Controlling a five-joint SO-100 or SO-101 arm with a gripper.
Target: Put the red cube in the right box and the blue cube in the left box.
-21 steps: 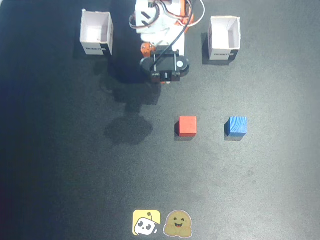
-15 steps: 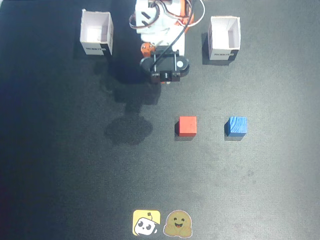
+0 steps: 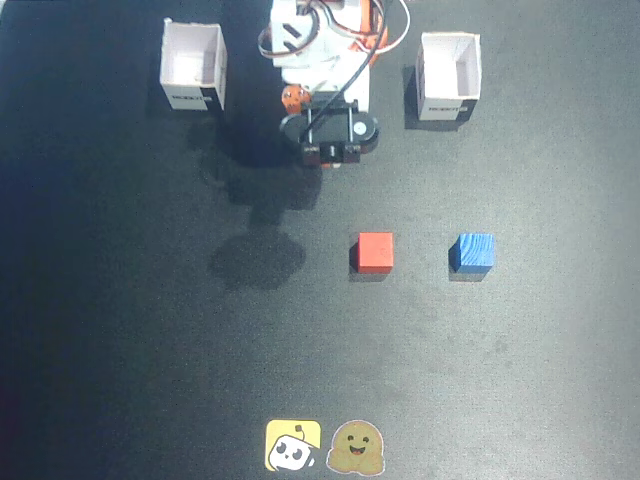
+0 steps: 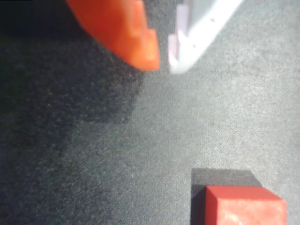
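Fixed view: the arm (image 3: 325, 70) sits at 12 o'clock on the dark bench (image 3: 150, 330), its white and orange base at the top edge and its black wrist part folded low just below the base. The fingers cannot be made out from here. A white open-top box, the left box (image 3: 193, 68), stands at about 10 o'clock from the arm's wrist, with a black label strip low on its near side. Its twin, the right box (image 3: 448, 77), stands at about 2 o'clock from the wrist, also labelled low on the near side. Both boxes are upright, and no cube shows inside either. The red cube (image 3: 375, 252) lies on the bench near the centre, at 5 o'clock from the wrist and well apart from it. The blue cube (image 3: 472, 253) lies at 3 o'clock from the red one, apart from it and level with it. Two stickers, a yellow one (image 3: 293, 445) and a brown one (image 3: 356, 448), sit side by side at 6 o'clock near the bottom edge.

Wrist view: the gripper (image 4: 161, 61) comes in from 12 o'clock. Its orange and white fingers (image 4: 126, 33) have tips close together with only a narrow gap, pinching nothing, above bare bench. The red cube (image 4: 243, 206) lies at 5 o'clock, cut by the bottom edge, clear of the fingers.
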